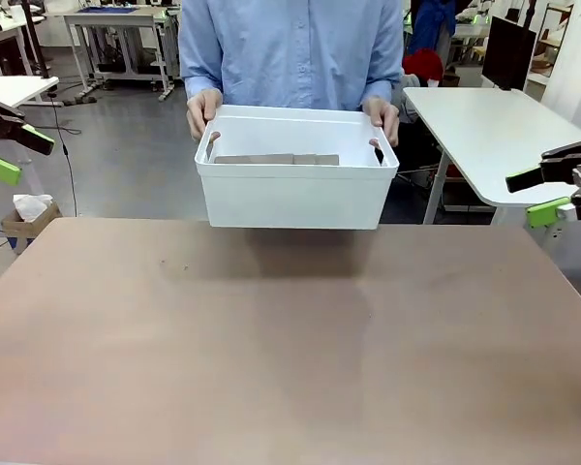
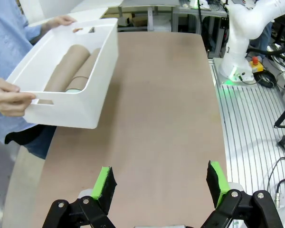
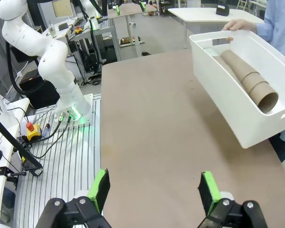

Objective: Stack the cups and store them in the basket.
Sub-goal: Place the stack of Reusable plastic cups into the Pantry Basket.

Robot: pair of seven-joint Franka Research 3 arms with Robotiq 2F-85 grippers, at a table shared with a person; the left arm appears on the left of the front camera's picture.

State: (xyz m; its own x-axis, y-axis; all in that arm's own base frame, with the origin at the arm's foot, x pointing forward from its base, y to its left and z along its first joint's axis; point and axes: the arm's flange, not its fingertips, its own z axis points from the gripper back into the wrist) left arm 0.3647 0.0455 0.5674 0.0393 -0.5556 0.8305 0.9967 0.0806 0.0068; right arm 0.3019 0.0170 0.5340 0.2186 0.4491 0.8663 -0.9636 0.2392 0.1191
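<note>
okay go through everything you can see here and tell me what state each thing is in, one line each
basket: held by the person at both ends, lifted above the table's far edge.
cups: nested in stacks, lying on their sides inside the basket.
left end effector: open, holding nothing.
right end effector: open, holding nothing.
person's hands: gripping the basket's rim.
table: bare brown top.

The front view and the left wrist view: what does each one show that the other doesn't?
Front view alone: both pincers, the left pincer and right pincer, open at the picture's edges, away from the table.
Left wrist view alone: the tan cups lying nested on their sides, plainly seen from above.
Shared: the person's hands holding the white basket at the table's far edge.
</note>
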